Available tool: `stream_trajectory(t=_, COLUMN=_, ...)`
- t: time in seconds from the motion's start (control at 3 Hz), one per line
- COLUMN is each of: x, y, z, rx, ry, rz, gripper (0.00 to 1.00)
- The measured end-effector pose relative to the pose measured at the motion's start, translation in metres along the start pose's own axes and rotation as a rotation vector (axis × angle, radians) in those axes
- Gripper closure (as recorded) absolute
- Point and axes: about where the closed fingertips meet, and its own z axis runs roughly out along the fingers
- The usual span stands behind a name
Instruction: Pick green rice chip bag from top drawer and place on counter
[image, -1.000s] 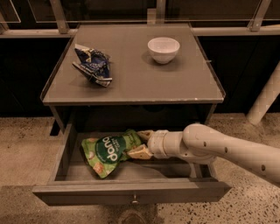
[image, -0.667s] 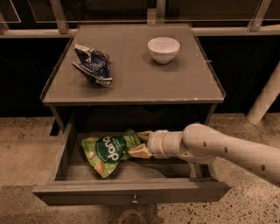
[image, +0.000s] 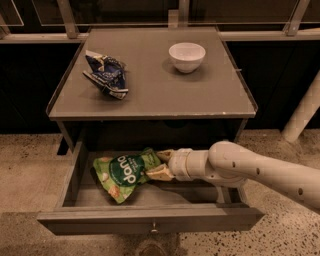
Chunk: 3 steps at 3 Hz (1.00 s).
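Grey surface (image: 150, 90) on top is where the bag must end up, and it is wide enough to take it easily. Below it the top drawer (image: 100, 222) stands pulled out, so I can get inside. My arm (image: 250, 170) reaches in low from the right. The green rice chip bag (image: 125, 172) lies flat on the drawer floor, left of centre. Up top, the blue snack bag (image: 106, 75) and the white bowl (image: 187, 56) leave bare room between them. My claw (image: 159, 166) sits at the green bag's right edge; I cannot tell whether it has closed on it.
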Motion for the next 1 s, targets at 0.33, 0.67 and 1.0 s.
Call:
stream_trajectory(t=0.33, x=-0.003, y=0.002, z=-0.011, rx=-0.031, ry=0.025, rz=0.001, gripper=1.00)
stream_trajectory(t=0.67, x=-0.016, y=-0.001, z=-0.052, rx=-0.056, ry=0.058, rz=-0.019, gripper=1.00)
stream_trajectory(t=1.0, x=-0.032, y=-0.002, z=-0.107, rx=-0.057, ry=0.086, rz=-0.041, gripper=1.00)
